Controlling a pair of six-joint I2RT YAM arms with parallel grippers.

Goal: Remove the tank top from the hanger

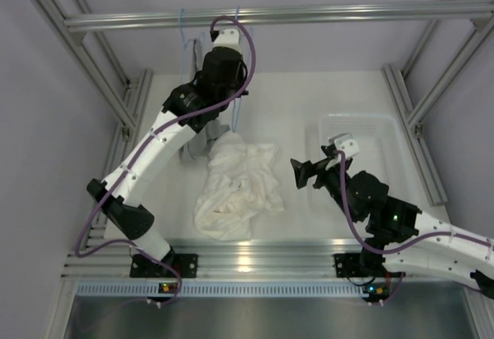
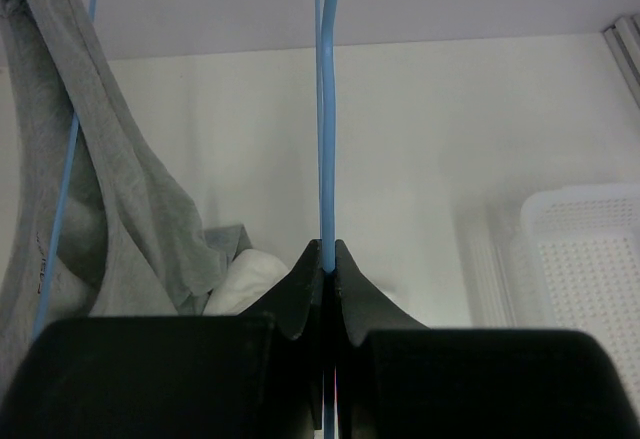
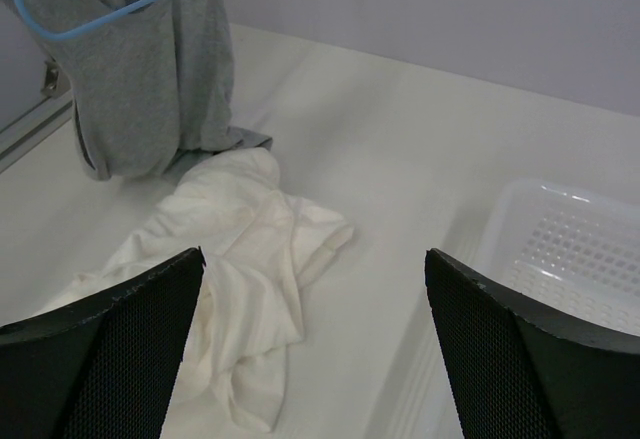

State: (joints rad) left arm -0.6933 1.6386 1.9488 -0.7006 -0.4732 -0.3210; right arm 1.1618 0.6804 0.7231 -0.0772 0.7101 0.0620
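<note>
The white tank top [image 1: 235, 188] lies crumpled on the table, off the hanger; it also shows in the right wrist view [image 3: 230, 249] and as a small patch in the left wrist view [image 2: 245, 274]. The thin light-blue hanger [image 2: 326, 139] hangs bare from the top rail, seen edge-on. My left gripper [image 2: 327, 259] is shut on its lower part, high at the back of the table. My right gripper [image 3: 312, 259] stands open just right of the tank top, with nothing between its fingers; it shows from above too [image 1: 301, 173].
A grey tank top [image 3: 140, 79] hangs on a second light-blue hanger [image 3: 90, 24] left of the held one, its hem touching the table. A white perforated basket [image 1: 363, 127] sits at the right. The metal rail [image 1: 309, 15] spans the back.
</note>
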